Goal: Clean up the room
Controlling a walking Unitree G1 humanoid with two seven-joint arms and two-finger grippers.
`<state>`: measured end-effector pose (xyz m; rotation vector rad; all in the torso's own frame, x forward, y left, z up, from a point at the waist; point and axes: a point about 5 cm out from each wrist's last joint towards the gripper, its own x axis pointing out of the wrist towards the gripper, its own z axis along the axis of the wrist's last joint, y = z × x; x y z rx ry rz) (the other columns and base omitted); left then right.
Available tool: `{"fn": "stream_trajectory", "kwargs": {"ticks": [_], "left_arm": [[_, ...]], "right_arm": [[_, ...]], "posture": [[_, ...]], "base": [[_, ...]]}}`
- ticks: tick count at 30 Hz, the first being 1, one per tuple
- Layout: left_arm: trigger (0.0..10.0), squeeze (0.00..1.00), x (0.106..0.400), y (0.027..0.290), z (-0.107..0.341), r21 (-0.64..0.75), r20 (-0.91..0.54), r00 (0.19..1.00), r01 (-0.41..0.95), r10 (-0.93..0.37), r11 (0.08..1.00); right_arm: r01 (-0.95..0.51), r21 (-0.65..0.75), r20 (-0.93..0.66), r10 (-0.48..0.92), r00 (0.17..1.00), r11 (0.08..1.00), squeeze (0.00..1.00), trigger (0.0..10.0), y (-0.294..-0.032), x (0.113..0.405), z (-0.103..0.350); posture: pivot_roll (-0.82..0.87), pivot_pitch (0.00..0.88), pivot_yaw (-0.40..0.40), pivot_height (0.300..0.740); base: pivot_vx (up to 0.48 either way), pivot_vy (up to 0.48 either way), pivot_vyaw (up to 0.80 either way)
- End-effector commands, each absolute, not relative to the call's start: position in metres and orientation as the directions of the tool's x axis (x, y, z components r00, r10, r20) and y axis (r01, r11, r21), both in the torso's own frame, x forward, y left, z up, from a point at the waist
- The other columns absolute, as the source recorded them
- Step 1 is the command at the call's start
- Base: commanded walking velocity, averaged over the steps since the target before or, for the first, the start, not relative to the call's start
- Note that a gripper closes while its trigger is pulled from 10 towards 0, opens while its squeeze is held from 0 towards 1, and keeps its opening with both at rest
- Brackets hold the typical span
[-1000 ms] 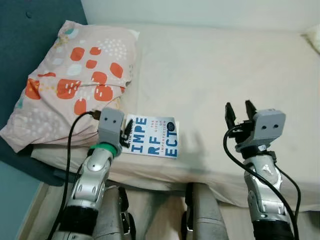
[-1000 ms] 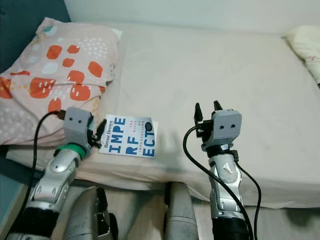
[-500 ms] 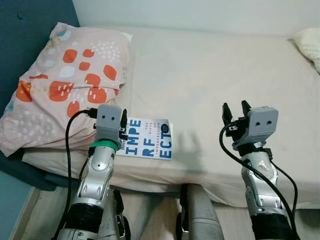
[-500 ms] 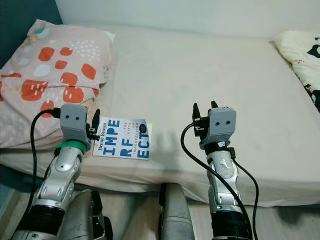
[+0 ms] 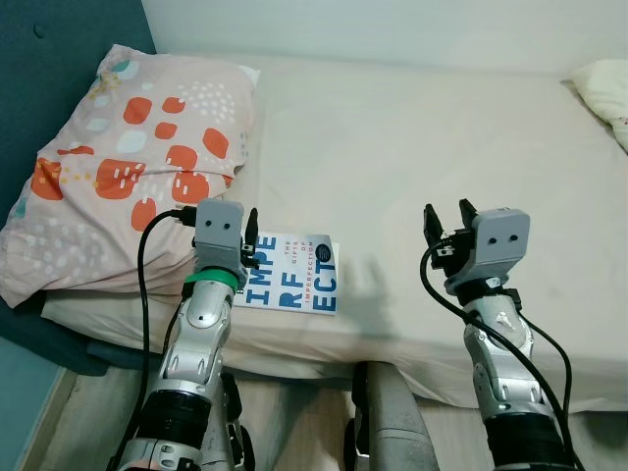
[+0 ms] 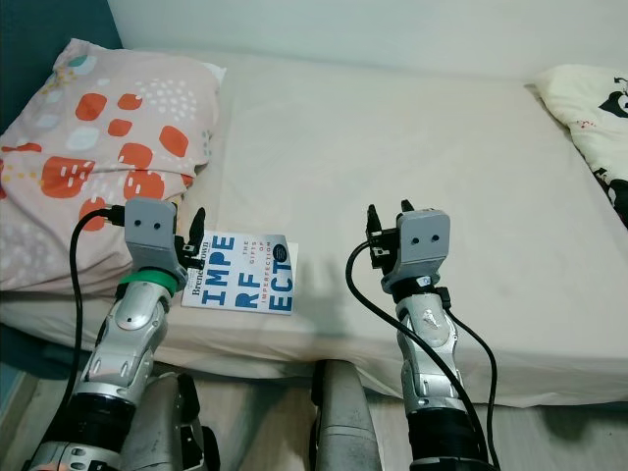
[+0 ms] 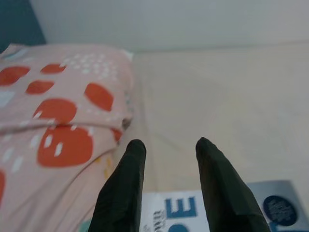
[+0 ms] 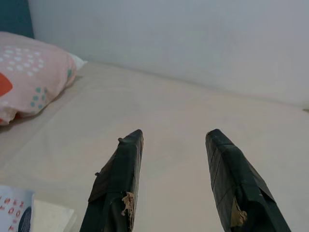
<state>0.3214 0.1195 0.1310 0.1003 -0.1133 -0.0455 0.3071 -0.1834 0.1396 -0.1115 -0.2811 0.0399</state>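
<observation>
1. One soft pink pillow with orange and white blotches (image 5: 137, 186) lies at the left end of the cream-sheeted bed (image 5: 412, 147), against the dark teal headboard (image 5: 49, 88), where a pillow belongs.
2. Just beside the pillow's lower corner, a white paperback book with large blue letters on its cover (image 5: 294, 277) lies flat near the bed's front edge. It looks out of place on a made bed, so I judge it the thing to tidy away.
3. The left gripper (image 5: 249, 238) hovers over the book's top edge, by the author's name, its two black fingers (image 7: 126, 183) spread apart with nothing between them, pointing level forward.
4. The right gripper (image 5: 445, 225) is raised above bare sheet, well apart from the book, its fingers (image 8: 120, 183) also parted and empty; it seems to wait, perhaps to steady the book.
5. A second, pale patterned pillow (image 6: 589, 108) rests at the bed's far right.
</observation>
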Motion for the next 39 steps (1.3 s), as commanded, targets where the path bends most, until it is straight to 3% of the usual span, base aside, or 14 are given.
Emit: {"fn": "stream_trajectory", "kwargs": {"ticks": [1,11,29,39], "left_arm": [[10.0,0.00,0.321,0.116,0.127,0.111,0.099,0.993,0.057,-0.068,0.992],[10.0,0.00,0.324,0.098,0.133,0.089,0.109,0.987,0.105,-0.115,0.990],[10.0,0.00,0.327,0.091,0.134,0.105,0.104,0.983,0.137,-0.148,0.985],[10.0,0.00,0.327,0.091,0.134,0.107,0.104,0.983,0.138,-0.149,0.985]], "right_arm": [[-0.013,-0.107,0.266,0.042,0.963,0.994,0.00,10.0,-0.185,0.307,0.137],[-0.005,-0.113,0.256,0.034,0.966,0.994,0.00,10.0,-0.188,0.307,0.134],[0.000,-0.099,0.241,0.024,0.970,0.995,0.00,10.0,-0.186,0.307,0.128],[0.000,-0.099,0.242,0.024,0.970,0.995,0.00,10.0,-0.186,0.307,0.128]], "posture": [[-0.11,0.000,-0.011,0.620],[-0.11,0.000,-0.004,0.654],[-0.11,0.000,0.004,0.726],[-0.11,0.000,0.004,0.740]], "base": [[0.000,0.000,0.00],[0.000,0.000,0.00],[0.000,0.000,0.00],[0.000,0.000,0.00]]}}
